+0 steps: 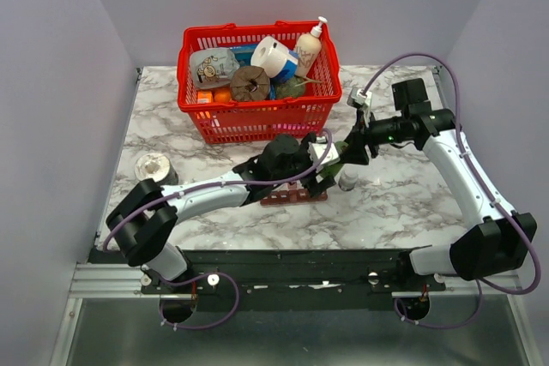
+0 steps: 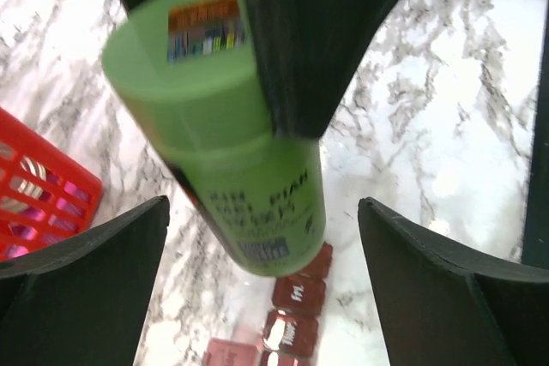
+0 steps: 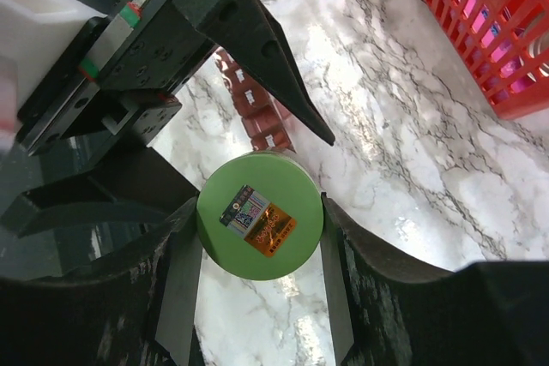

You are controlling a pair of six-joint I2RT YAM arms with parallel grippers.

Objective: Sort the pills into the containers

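While the right hand (image 1: 345, 158) is clamped across the sides of a green bottle (image 3: 260, 229), the coming move turns on how that bottle points at the containers (image 2: 296, 295). They form a dark red-brown strip lying flat on the marble bench (image 1: 403, 203), just in front of both hands. The bottle is tipped well off upright. One flat end, the one with a sticker, faces back up toward the right wrist, and the other end aims down at the strip, well above its lidded compartments and not touching. I cannot tell which end carries the cap, or whether it is on. The strip's long axis runs roughly across the bench, left to right in the top view. The left hand (image 2: 263, 212) stands wide apart and holds nothing; its fingers (image 2: 94, 280) flank the bottle's lower half with a gap on each side. Judging by this, the left hand is nearer the strip and better placed to work on it or on the bottle's lower end.
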